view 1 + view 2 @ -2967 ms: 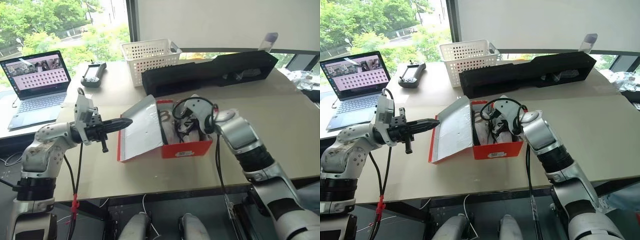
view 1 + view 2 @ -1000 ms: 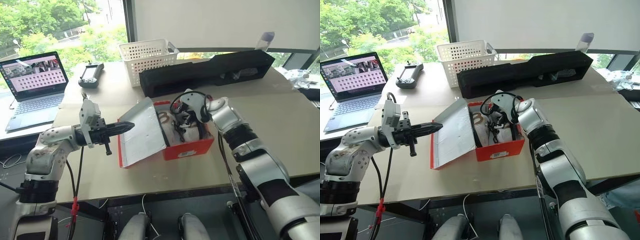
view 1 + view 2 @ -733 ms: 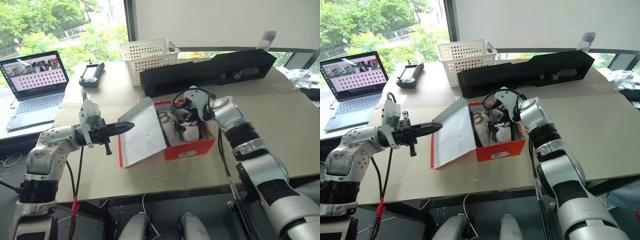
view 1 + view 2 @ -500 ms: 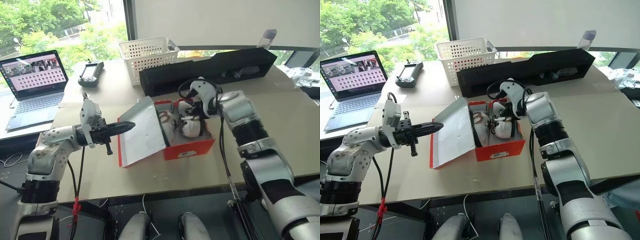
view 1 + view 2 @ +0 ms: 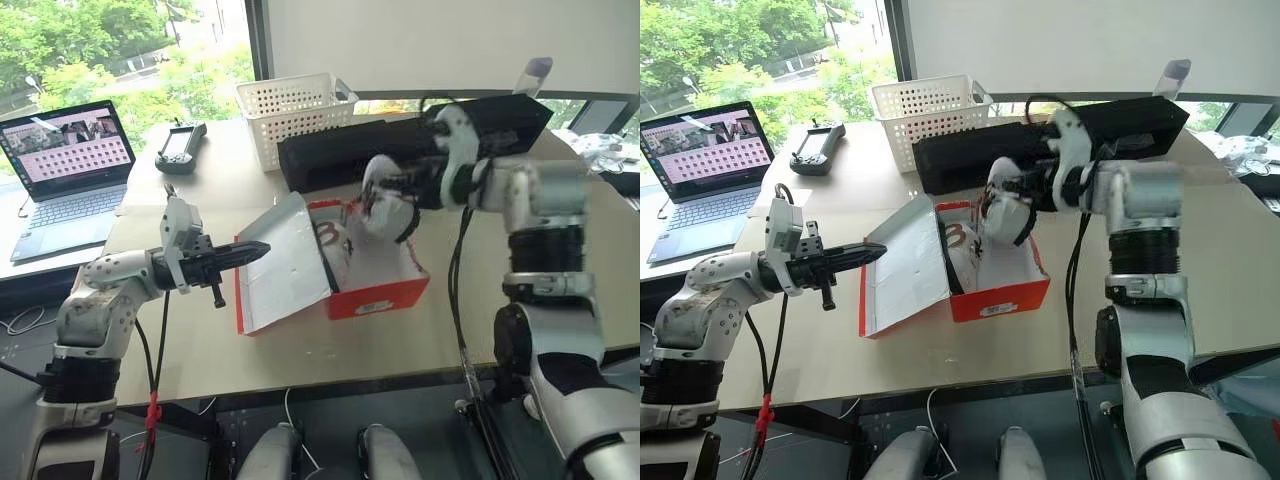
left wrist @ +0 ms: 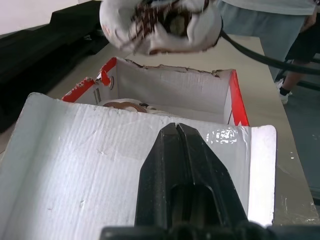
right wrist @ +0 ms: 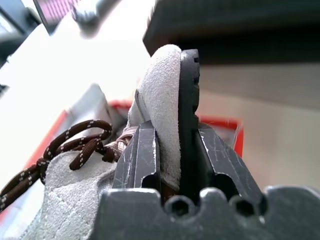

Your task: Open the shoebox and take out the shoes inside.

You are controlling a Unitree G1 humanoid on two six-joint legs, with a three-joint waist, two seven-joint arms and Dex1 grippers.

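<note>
Behind the open shoebox (image 5: pixel 375 290), white basket (image 5: pixel 293 115); long black tray (image 5: pixel 420 140)

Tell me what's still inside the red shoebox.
Inside the shoebox, one shoe lies against the lid-side wall; the rest of the floor looks bare. The other shoe hangs above it, clamped in the right hand.

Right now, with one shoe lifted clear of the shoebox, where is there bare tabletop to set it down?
Bare tabletop lies right of the shoebox, in front of the long black tray. Another free strip runs along the near edge before the box. It is crowded at the back by the white basket, and on the left by the open lid and left gripper.
</note>
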